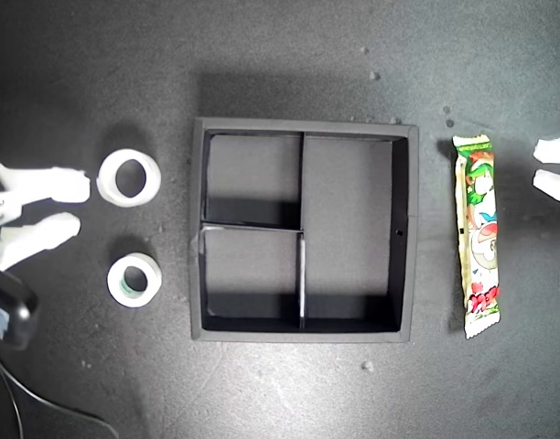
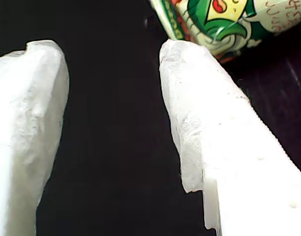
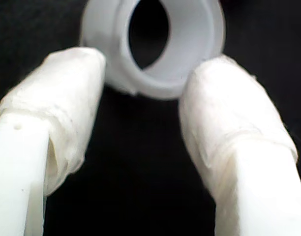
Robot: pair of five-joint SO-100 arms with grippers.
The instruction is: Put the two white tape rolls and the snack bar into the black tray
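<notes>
Second gripper (image 1: 65,207): jaws apart, nothing held, just beside larger tape roll (image 1: 129,177) (exterior view's left). First gripper (image 1: 554,165): apart, near snack bar (image 1: 475,234).

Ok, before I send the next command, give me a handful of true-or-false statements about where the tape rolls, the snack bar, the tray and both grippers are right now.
1. The black tray has nothing in its compartments. True.
2. Both white tape rolls lie at the exterior view's right of the tray. False: the larger tape roll and the smaller tape roll lie at its left.
3. The snack bar lies outside the tray, at the exterior view's right. True.
4. My second gripper is shut on the larger tape roll. False: it is open, the roll just beyond its tips.
5. My first gripper is open, near the snack bar. True.
</notes>
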